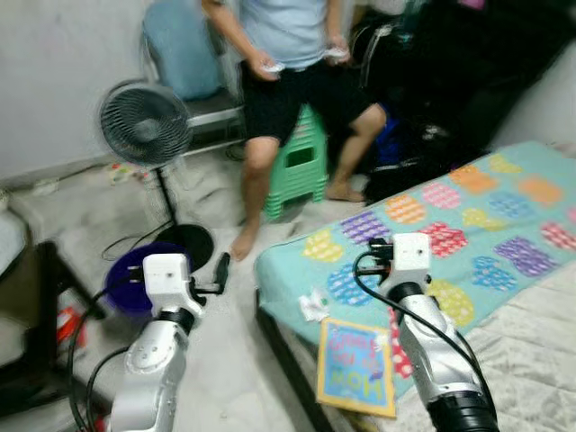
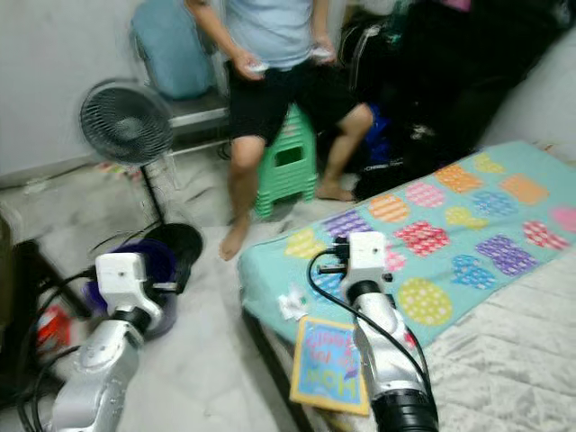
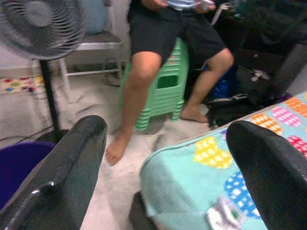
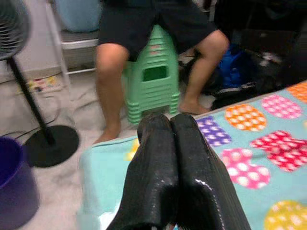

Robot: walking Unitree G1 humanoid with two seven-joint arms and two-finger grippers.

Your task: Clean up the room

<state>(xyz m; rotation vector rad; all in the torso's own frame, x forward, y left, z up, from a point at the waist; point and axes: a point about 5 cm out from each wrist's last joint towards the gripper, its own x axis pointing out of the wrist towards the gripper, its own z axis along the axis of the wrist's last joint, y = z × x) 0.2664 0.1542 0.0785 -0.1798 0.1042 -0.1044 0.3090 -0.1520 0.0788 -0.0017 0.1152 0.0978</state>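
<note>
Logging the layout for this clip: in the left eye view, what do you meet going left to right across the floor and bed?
Standing fan → purple bucket → left gripper → green stool under the seated person → colourful book on the bed edge → patterned bedspread.

A crumpled white wrapper lies on the teal sheet near the bed's corner. Just beside it, further from the corner, a colourful book lies flat, its yellow-edged cover facing up, one end overhanging the sheet's edge. A purple bin stands on the floor, well apart from the bed.
</note>
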